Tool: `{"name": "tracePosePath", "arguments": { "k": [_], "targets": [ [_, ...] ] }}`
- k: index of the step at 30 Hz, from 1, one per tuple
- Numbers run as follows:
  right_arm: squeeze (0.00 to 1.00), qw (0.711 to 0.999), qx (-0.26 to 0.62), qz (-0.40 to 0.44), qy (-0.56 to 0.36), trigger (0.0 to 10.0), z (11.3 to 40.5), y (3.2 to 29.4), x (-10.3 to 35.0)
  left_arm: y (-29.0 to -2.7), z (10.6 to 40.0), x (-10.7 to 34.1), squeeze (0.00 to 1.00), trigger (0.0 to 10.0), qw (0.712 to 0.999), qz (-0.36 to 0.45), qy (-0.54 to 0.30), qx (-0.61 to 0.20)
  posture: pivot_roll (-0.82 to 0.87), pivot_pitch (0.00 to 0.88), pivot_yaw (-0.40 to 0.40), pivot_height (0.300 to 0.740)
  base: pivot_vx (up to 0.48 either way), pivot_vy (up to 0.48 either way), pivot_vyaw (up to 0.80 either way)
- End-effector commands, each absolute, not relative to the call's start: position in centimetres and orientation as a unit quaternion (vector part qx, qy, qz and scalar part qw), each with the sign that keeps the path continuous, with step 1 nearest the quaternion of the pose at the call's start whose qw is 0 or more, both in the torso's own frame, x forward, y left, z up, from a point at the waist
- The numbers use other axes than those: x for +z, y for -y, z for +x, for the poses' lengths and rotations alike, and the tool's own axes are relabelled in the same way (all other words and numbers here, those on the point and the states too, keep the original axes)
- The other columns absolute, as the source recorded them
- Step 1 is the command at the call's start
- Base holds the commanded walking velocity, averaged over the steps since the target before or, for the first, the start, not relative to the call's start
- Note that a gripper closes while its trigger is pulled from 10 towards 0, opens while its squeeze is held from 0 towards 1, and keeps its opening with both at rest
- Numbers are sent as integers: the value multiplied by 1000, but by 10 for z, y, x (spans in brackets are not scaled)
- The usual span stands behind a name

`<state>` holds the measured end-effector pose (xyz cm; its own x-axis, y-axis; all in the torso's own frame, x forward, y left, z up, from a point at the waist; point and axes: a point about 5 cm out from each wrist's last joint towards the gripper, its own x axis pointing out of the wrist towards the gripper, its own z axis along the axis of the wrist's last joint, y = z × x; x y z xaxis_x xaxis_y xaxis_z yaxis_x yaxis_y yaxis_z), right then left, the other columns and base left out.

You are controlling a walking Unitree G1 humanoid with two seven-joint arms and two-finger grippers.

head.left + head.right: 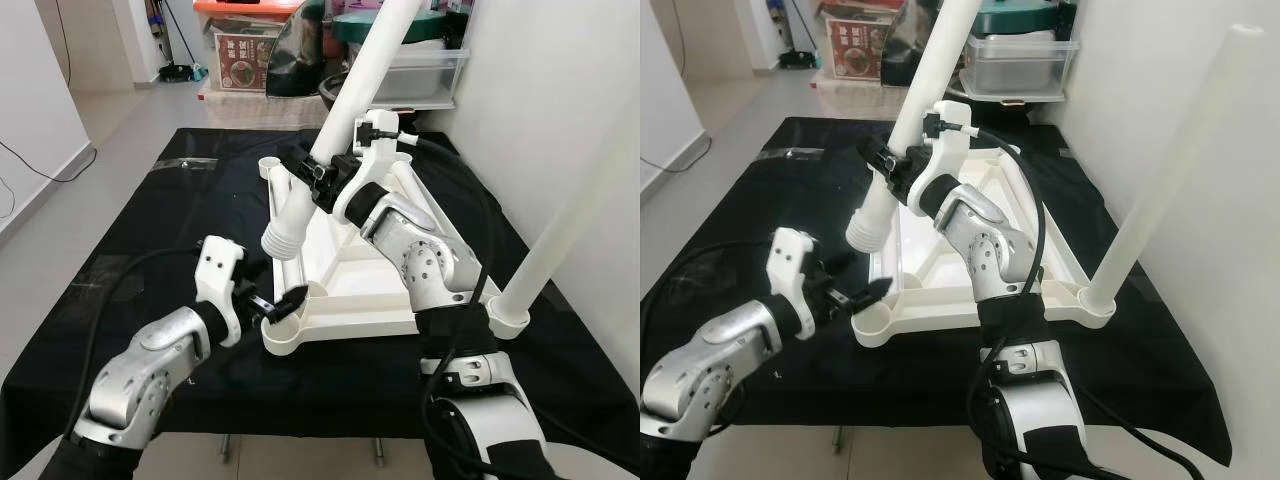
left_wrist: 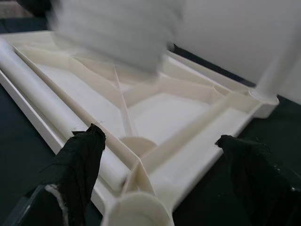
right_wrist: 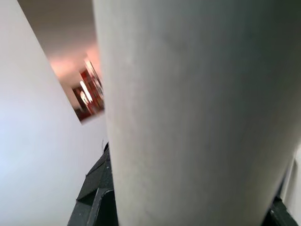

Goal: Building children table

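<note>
A white plastic tabletop [image 1: 350, 300] lies upside down on a black cloth. One white leg [image 1: 570, 200] stands in its near right corner socket. My right gripper [image 1: 320, 170] is shut on a second white leg [image 1: 370, 80], held tilted above the tabletop. That leg's ribbed lower end [image 1: 281, 240] hangs over the left side, and the tube fills the right wrist view [image 3: 188, 117]. My left gripper [image 1: 280, 303] is open at the near left corner socket [image 2: 136, 212], with one black finger [image 2: 80, 155] on either side of that corner.
The black cloth [image 1: 150, 250] covers a low platform, its front edge just before me. A white wall [image 1: 560, 80] runs close along the right. Storage boxes [image 1: 250, 50] and a clear bin [image 1: 425, 70] stand behind. Grey floor [image 1: 60, 220] lies to the left.
</note>
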<state>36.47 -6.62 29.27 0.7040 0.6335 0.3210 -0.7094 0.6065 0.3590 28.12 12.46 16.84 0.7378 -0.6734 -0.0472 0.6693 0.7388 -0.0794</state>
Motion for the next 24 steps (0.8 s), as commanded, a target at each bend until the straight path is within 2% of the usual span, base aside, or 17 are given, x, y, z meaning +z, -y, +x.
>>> {"name": "tracePosePath", "arguments": {
  "k": [1,2,3,4,7,12,13,14,17,19,24],
  "targets": [
    [0,865,394,256,176,0,360,86,332,-121,274,157,0,10000,927,-17,-55,-371,62,0,-42,740,0,0,0],
    [0,865,394,256,176,0,360,86,332,-121,274,157,0,10000,927,-17,-55,-371,62,0,-42,740,0,0,0],
    [0,834,436,260,217,0,351,96,348,-116,270,153,0,10000,925,-21,-60,-375,62,0,-42,740,0,0,0],
    [0,834,436,260,217,0,351,96,348,-116,270,153,0,10000,925,-21,-60,-375,62,0,-42,740,0,0,0],
    [0,768,541,222,264,0,326,102,359,-105,264,149,0,10000,919,-29,-64,-389,78,0,-55,740,0,0,0],
    [0,745,589,179,256,0,315,95,348,-102,262,149,0,10000,916,-33,-65,-394,80,0,-55,740,0,0,0],
    [0,718,631,158,249,0,304,89,341,-104,261,146,0,10000,915,-34,-70,-395,80,0,-52,740,0,0,0],
    [0,707,644,155,249,0,300,87,339,-105,260,144,0,10000,915,-33,-74,-395,80,0,-51,740,0,0,0],
    [0,701,650,154,250,0,298,87,339,-106,260,143,0,10000,915,-32,-76,-395,80,0,-51,740,0,0,0],
    [0,687,666,143,253,0,293,87,337,-107,259,142,0,10000,915,-30,-78,-394,81,0,-46,740,0,0,0],
    [0,680,675,145,247,0,291,90,334,-106,258,142,0,10000,914,-32,-77,-397,76,0,-41,740,0,0,0]
  ]
}}
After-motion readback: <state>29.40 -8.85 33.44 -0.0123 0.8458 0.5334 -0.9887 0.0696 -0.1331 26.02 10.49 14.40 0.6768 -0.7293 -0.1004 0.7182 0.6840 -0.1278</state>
